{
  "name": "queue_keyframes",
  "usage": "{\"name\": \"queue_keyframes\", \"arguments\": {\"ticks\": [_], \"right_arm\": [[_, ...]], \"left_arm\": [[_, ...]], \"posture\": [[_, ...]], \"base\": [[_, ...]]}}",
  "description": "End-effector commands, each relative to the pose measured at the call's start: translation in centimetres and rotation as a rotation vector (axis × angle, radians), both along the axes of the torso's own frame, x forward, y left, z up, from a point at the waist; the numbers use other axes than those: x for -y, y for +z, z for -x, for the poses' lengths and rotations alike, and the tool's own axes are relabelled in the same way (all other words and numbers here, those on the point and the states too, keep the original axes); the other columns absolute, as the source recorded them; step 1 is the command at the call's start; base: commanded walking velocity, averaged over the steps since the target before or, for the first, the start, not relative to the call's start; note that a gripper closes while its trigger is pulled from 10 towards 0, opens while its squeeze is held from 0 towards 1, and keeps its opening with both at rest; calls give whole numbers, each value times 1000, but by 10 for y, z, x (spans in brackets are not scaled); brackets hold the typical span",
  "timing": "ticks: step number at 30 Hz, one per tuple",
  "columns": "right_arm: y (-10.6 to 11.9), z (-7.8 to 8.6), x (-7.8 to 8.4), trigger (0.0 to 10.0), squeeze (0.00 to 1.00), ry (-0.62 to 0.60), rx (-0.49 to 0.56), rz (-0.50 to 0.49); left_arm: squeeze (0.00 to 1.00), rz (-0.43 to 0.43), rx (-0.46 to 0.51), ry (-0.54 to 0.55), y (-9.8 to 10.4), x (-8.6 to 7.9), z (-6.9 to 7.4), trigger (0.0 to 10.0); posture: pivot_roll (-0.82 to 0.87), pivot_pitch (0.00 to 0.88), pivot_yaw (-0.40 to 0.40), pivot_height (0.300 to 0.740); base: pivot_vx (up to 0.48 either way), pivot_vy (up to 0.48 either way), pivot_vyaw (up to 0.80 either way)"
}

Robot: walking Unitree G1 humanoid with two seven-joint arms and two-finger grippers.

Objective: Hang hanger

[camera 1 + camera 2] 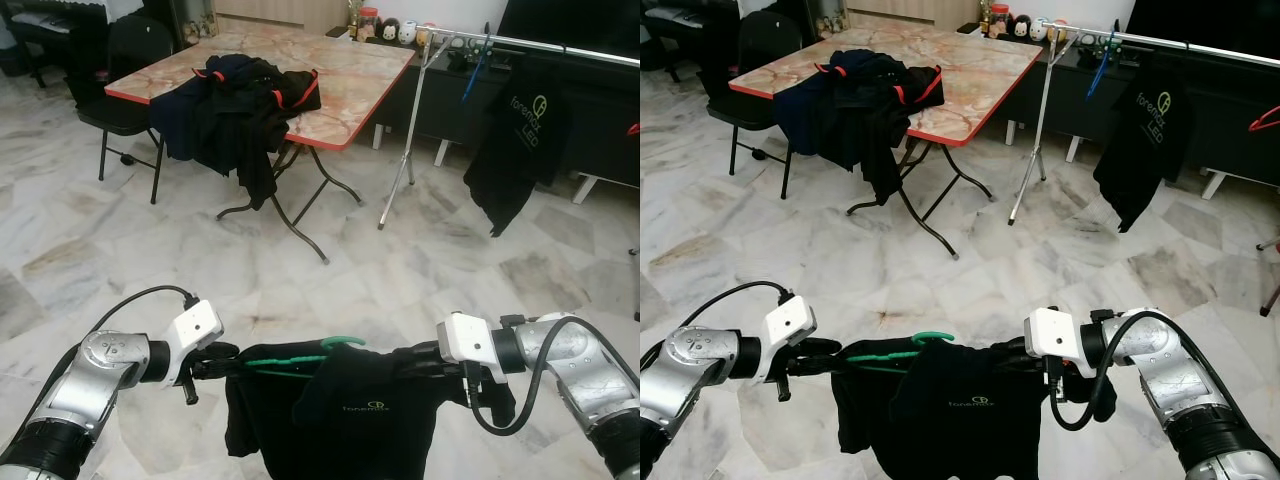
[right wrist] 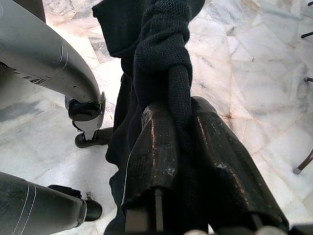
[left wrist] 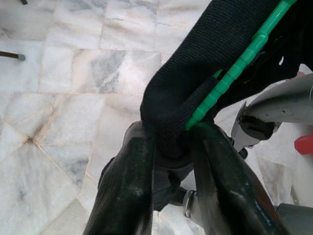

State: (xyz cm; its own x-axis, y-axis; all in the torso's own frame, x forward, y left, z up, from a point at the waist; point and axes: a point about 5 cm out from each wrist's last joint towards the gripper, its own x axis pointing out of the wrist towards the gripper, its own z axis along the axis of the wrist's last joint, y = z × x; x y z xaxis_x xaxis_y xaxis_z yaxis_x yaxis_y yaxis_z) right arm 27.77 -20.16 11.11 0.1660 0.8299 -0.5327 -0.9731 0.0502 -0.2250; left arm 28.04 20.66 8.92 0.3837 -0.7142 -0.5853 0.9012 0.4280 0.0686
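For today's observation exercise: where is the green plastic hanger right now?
In the left eye view, the green plastic hanger hangs low and central, carrying a black T-shirt, held between the left hand and right hand above the marble floor.

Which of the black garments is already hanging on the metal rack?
The black T-shirt with the pale logo, hanging from the silver metal rack at right. The others lie heaped on the marble-patterned folding table or hang between both grippers.
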Motion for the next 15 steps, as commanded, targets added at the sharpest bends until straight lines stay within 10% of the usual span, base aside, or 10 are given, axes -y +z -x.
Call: {"name": "queue_keyframes", "arguments": {"ticks": [1,2,4,15], "right_arm": [[9,-2,-3,10000,0,20,35,-11],[9,-2,-3,10000,0,20,35,-10],[9,-2,-3,10000,0,20,35,-10],[9,-3,-3,10000,0,18,37,-13]], "left_arm": [[0,-32,21,-32,5,1,-1,4471],[0,-34,21,-34,5,2,-1,1255],[0,-35,20,-34,5,1,-2,118],[0,-30,11,-36,4,3,0,0]], "posture": [[-127,0,-9,740],[-126,0,-9,740],[-127,0,-9,740],[-128,0,-8,740]], "base": [[0,0,0],[0,0,0],[0,0,0],[0,0,0]]}}
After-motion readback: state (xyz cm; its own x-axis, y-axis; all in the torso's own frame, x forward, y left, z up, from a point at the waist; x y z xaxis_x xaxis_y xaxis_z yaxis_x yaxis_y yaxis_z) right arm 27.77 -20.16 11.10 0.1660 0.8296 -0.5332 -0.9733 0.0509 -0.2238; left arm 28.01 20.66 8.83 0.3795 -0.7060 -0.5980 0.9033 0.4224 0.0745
